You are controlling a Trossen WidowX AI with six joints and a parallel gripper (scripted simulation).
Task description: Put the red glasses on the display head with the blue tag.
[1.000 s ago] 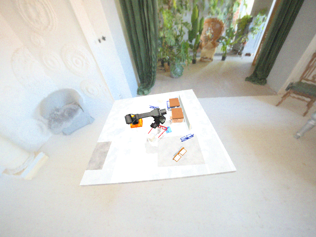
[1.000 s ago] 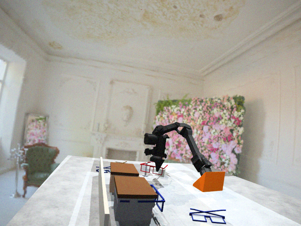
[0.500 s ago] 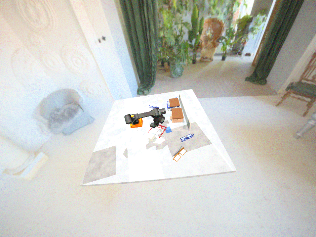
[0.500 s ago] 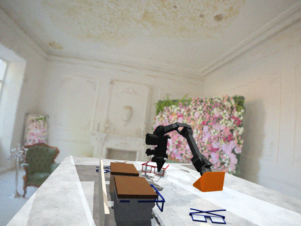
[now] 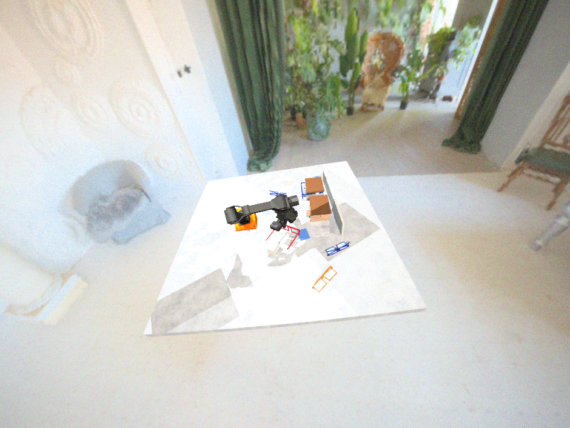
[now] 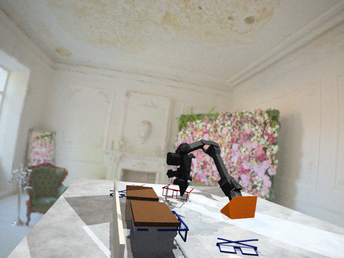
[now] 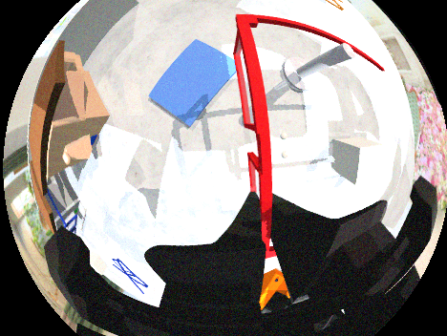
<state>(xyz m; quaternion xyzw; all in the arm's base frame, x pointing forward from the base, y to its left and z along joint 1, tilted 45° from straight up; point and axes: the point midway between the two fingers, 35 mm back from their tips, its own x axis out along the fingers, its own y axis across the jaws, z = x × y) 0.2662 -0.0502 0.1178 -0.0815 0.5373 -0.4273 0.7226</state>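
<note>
Orange marks the base (image 5: 251, 227) (image 6: 244, 208) (image 7: 275, 285) of the arm, at the left in the top view. To its right, a folded pair of blue glasses (image 5: 277, 193) (image 6: 237, 247) (image 7: 130, 276) is laid on the table (image 5: 368, 285) (image 6: 280, 222), on the far side of the arm. The gripper (image 5: 282, 226) (image 6: 182, 194) (image 7: 257, 196) is pointed downward and clenched on the front frame of the red glasses (image 5: 293, 241) (image 6: 175, 190) (image 7: 260, 105). The red glasses are held above the table, temples unfolded, well apart from both heads. Beneath them, a pale block (image 5: 273, 249) (image 7: 347, 157) and a grey post (image 7: 325, 62) are located.

Next, a blue square (image 5: 303, 234) (image 7: 191, 81) is placed flat on the table. Farther right, two brown-topped heads are set in a row: the grey head (image 5: 314, 185) (image 6: 152, 235) is fitted with blue eyewear (image 5: 302, 190) (image 6: 182, 231), and no glasses are worn by the tan head (image 5: 319, 216) (image 6: 141, 192) (image 7: 78, 121). Which head is tagged blue cannot be told. An upright panel (image 5: 333, 205) (image 6: 118, 216) is positioned behind both. Toward the near right, spare blue glasses (image 5: 338, 248) and orange glasses (image 5: 324, 279) are laid apart.
</note>
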